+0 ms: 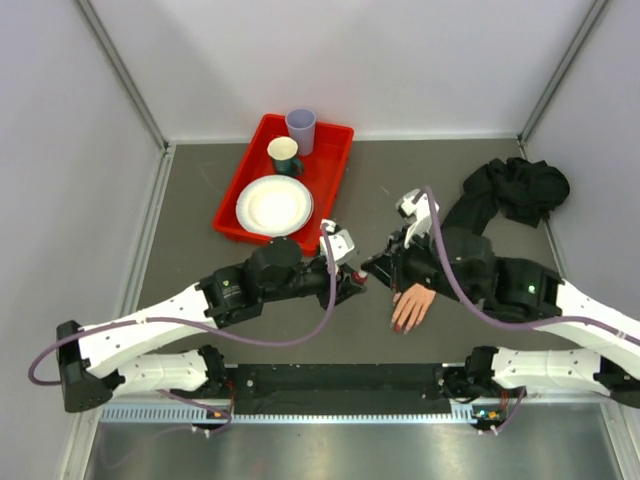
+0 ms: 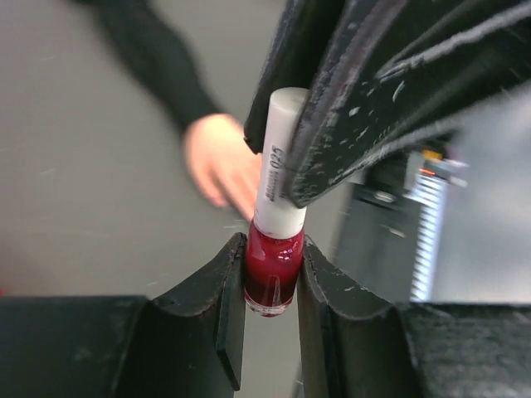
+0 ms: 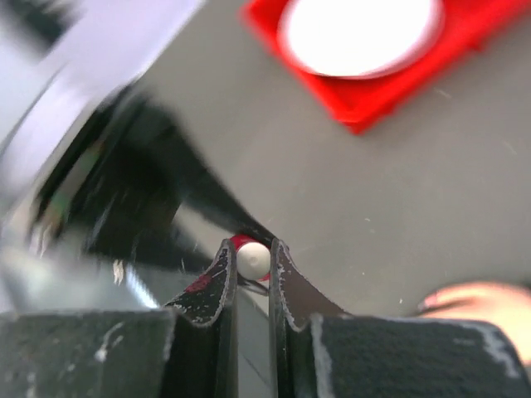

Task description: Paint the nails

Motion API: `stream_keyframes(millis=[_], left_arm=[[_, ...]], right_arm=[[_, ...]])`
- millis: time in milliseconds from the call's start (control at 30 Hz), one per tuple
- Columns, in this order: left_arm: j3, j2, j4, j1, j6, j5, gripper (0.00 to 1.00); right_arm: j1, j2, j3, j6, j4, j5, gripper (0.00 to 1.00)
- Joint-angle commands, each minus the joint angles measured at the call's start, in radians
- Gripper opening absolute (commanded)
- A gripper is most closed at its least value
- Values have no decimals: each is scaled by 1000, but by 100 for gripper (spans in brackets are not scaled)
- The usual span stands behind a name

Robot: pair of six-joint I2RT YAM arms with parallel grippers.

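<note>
The flat dark grey table [image 1: 200, 230] has three things lying on it. A red plastic tray [image 1: 335, 165] sits at the back. A heap of black cloth [image 1: 515, 190] lies on the right. A skin-coloured dummy hand with a black sleeve [image 1: 412, 305] lies near the front.

Left arm [image 1: 190, 315] and right arm [image 1: 530, 290] angle inward, tips nearly touching. Left gripper [image 2: 272, 249] clamped on bottle [image 2: 272, 278]. Right gripper [image 3: 251, 249] pinching cap [image 2: 278, 166], jaws narrow.
</note>
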Motion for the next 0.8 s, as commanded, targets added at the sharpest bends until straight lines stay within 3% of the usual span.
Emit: stream_keyframes(millis=[0, 67, 200, 300, 333, 433, 533, 667, 767], left_arm=[[12, 73, 152, 28, -22, -493, 0], [41, 128, 154, 30, -20, -490, 0], [43, 148, 167, 30, -11, -405, 0], [24, 120, 141, 30, 9, -311, 0], [15, 98, 135, 30, 13, -215, 0], [-31, 30, 129, 28, 17, -23, 0], [-54, -27, 108, 30, 13, 155, 0], [-31, -45, 77, 30, 4, 397, 0], [9, -18, 48, 30, -14, 540, 0]], right_arm=[[110, 83, 31, 430, -201, 540, 0], [132, 127, 68, 542, -261, 607, 0], [136, 166, 105, 521, -275, 609, 0], [133, 119, 86, 411, -213, 549, 24], [132, 85, 85, 339, -179, 526, 42], [120, 27, 77, 200, -147, 413, 64], [91, -58, 62, 57, -94, 234, 70], [14, -127, 34, -77, -4, -215, 69], [11, -112, 46, -120, 5, -343, 68]])
